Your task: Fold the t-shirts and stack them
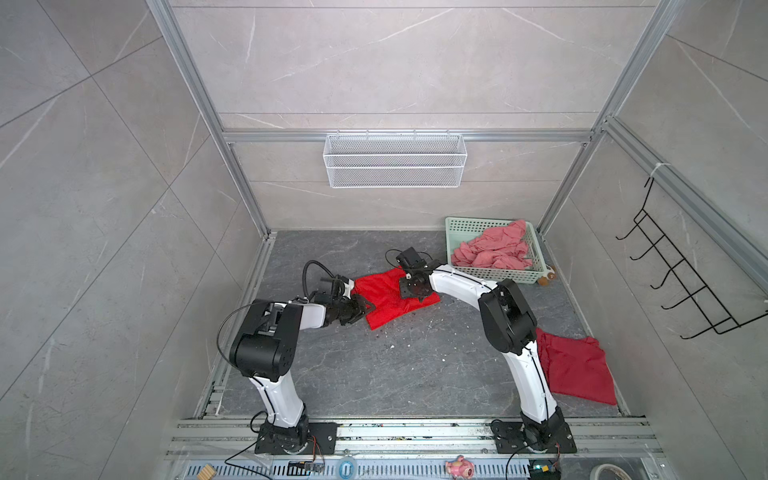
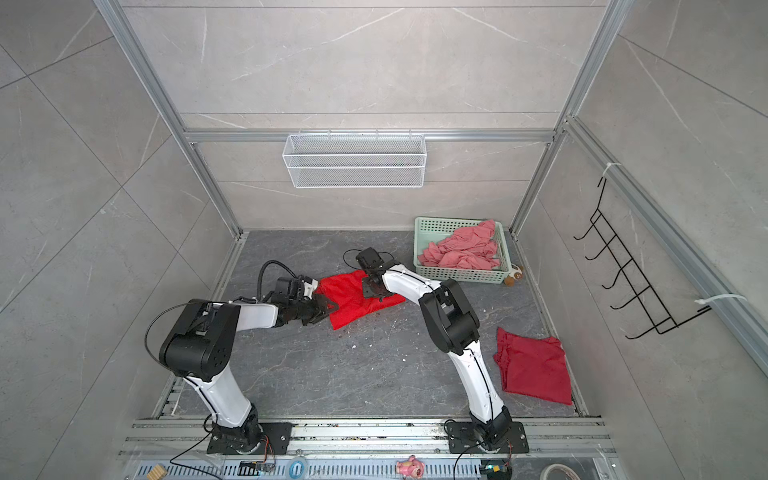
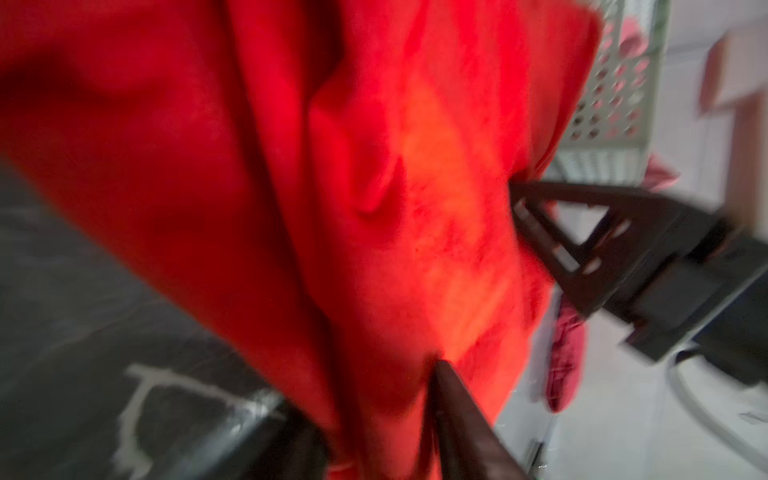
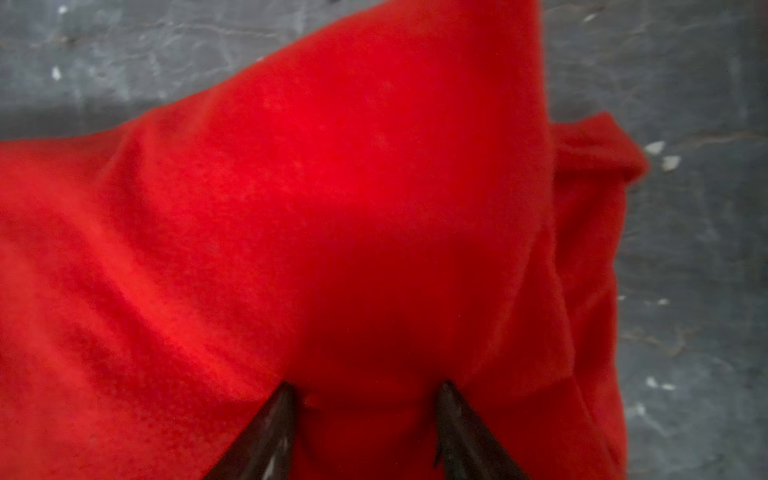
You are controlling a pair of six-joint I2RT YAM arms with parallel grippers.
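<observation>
Bright red t-shirt (image 4: 332, 208) is not yet gripped by left fingers (image 3: 457, 424) or right fingers (image 4: 266, 440); only top views show the wall basket (image 1: 395, 160).

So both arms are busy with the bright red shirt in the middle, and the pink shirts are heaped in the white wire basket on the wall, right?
Not quite: the pink shirts are heaped in the mint-green basket on the table, not the white wire basket on the wall; both top views show it. The rest, about the bright red shirt, holds.
</observation>
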